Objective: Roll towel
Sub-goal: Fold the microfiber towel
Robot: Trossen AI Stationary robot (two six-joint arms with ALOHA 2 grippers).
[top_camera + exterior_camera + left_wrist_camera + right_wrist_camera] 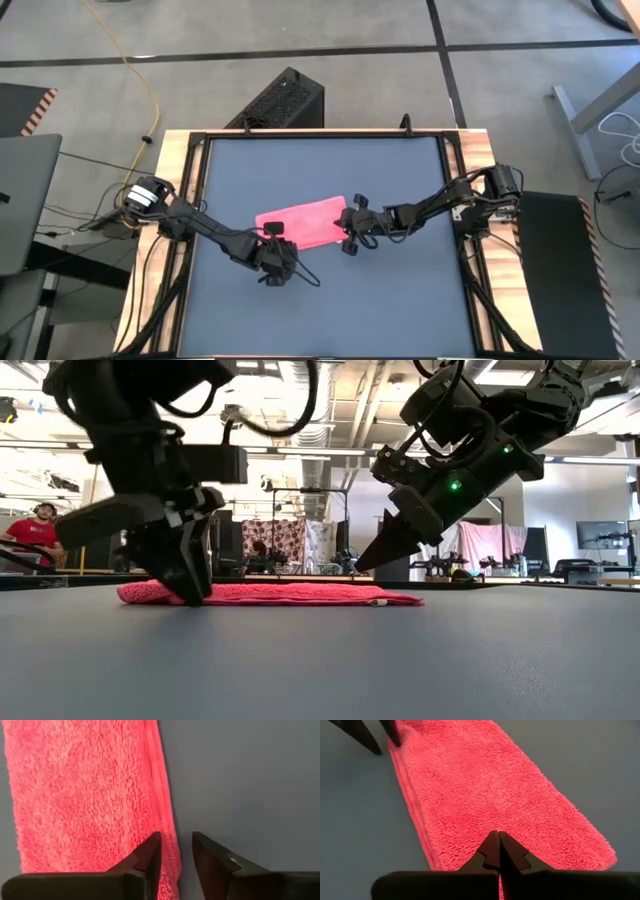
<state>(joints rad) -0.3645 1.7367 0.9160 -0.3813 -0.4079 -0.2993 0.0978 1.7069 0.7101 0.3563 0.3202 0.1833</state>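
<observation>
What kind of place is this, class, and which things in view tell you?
Probably a robotics lab or workshop: open ceiling with strip lights, monitors and more rigs behind the table, bare concrete floor with cables.

Bright, even overhead light; soft shadows on the table (400,290); blurred background in low view.

L gripper (176,851) low, jaws apart, R gripper (499,840) also low, jaws closed

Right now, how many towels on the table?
1: the pink towel lies flat mid-table, left tool at its near-left corner, right tool above its right end.
</observation>
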